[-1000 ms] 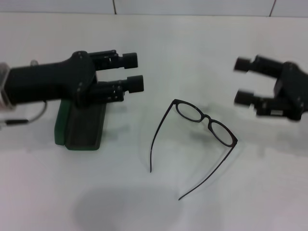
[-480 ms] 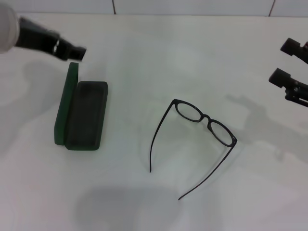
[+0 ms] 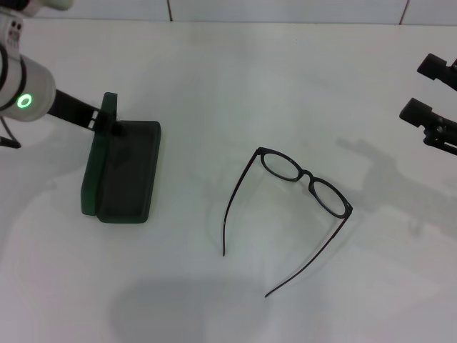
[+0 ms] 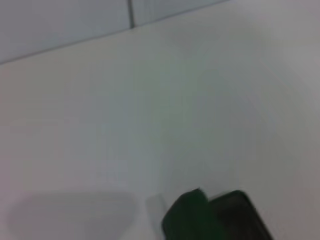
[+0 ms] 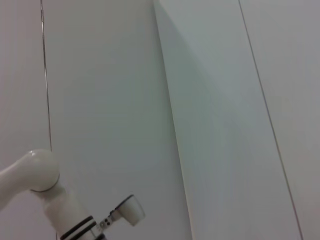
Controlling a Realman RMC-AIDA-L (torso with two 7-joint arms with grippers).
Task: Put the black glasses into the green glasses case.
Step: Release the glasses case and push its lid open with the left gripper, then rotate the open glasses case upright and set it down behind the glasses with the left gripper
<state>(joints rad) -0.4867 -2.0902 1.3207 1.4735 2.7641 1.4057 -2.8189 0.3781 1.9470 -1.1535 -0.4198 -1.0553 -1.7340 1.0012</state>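
Note:
The green glasses case (image 3: 100,161) lies open at the left of the white table, its lid standing up along the left side and its dark tray (image 3: 128,171) facing up and holding nothing. A corner of the case (image 4: 210,220) also shows in the left wrist view. The black glasses (image 3: 307,182) rest unfolded mid-table, lenses away from me, temple arms pointing toward me. My left gripper (image 3: 96,120) reaches in from the upper left to the case's far end. At the right edge my right gripper (image 3: 428,89) hangs open above the table, well away from the glasses.
The white tabletop (image 3: 214,71) meets a tiled wall at the back. My left arm's white wrist with a green ring light (image 3: 25,101) sits at the upper left. The right wrist view shows only wall panels and a white arm segment (image 5: 35,180).
My left arm has pulled off the case toward the upper left, uncovering it, then dropped to its far end. The right gripper has drawn back to the right edge. The glasses have not moved.

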